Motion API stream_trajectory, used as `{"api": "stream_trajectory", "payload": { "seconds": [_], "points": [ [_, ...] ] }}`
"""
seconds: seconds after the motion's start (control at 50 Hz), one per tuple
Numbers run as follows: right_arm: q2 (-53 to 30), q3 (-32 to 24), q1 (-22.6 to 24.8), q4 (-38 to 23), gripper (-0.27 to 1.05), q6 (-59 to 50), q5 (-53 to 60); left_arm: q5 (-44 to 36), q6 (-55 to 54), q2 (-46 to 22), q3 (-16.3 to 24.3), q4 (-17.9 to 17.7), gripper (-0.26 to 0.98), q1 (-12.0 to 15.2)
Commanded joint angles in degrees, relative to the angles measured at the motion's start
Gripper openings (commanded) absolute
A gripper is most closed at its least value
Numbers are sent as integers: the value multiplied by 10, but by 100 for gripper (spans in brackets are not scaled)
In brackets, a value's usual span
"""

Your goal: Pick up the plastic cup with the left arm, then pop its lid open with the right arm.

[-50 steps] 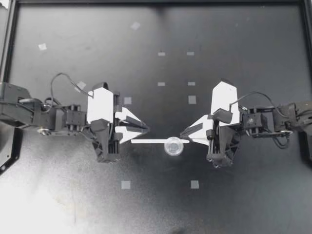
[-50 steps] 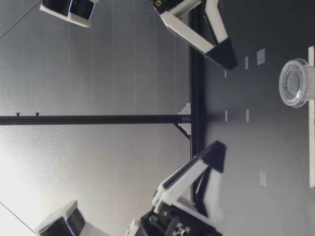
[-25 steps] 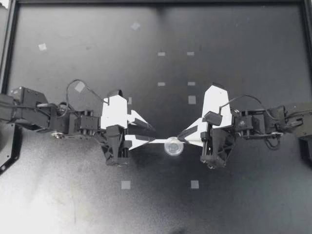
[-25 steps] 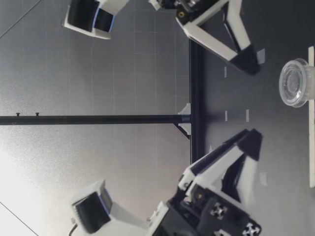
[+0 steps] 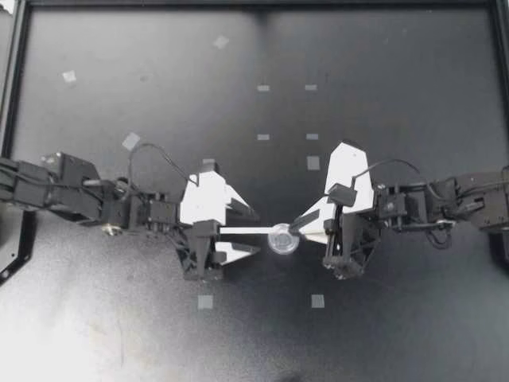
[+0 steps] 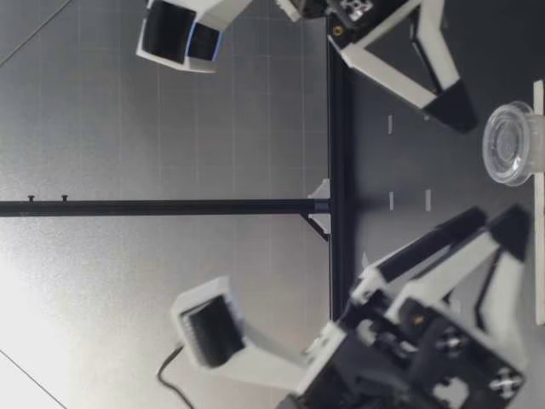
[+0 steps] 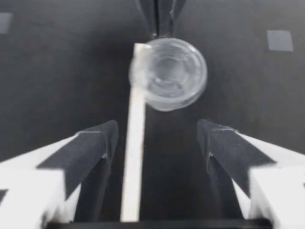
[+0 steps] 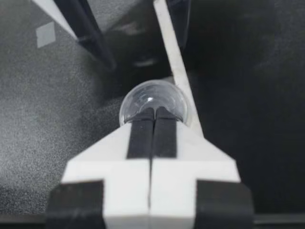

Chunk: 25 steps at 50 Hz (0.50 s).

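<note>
A thin white stick (image 5: 246, 231) lies flat on the black table (image 5: 159, 103), and a small clear round cup (image 5: 281, 239) sits on it near one end. My left gripper (image 5: 254, 231) is open, its two fingers straddling the stick's other end without touching it. The left wrist view shows the stick (image 7: 134, 143) running between the fingers (image 7: 95, 143) toward the cup (image 7: 169, 74). My right gripper (image 5: 296, 225) is shut, empty, its tip right at the cup's rim (image 8: 152, 98). In the low view the cup (image 6: 513, 143) stands between both grippers.
Small grey tape squares (image 5: 205, 302) dot the table. A black frame rail (image 5: 14, 79) edges the table on the left side and the far side. A black crossbar (image 6: 170, 206) spans the grey backdrop in the low view.
Both arms moved in toward the cup. My left gripper opened wide and slid forward over the stick's end. My right gripper stayed shut and came up to the cup.
</note>
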<state>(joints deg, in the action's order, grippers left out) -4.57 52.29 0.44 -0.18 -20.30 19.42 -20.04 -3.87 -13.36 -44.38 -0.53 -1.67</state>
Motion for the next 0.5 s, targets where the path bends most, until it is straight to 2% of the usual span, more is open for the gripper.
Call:
{"api": "stream_trajectory", "payload": {
  "seconds": [0.0, 0.48],
  "points": [
    [4, -11, 4, -1, -12, -2, 10, -3, 1, -1, 19, -1, 65, -4],
    [-4, -4, 16, -1, -12, -12, 10, -5, 1, -31, 44, -1, 65, -7]
  ]
}}
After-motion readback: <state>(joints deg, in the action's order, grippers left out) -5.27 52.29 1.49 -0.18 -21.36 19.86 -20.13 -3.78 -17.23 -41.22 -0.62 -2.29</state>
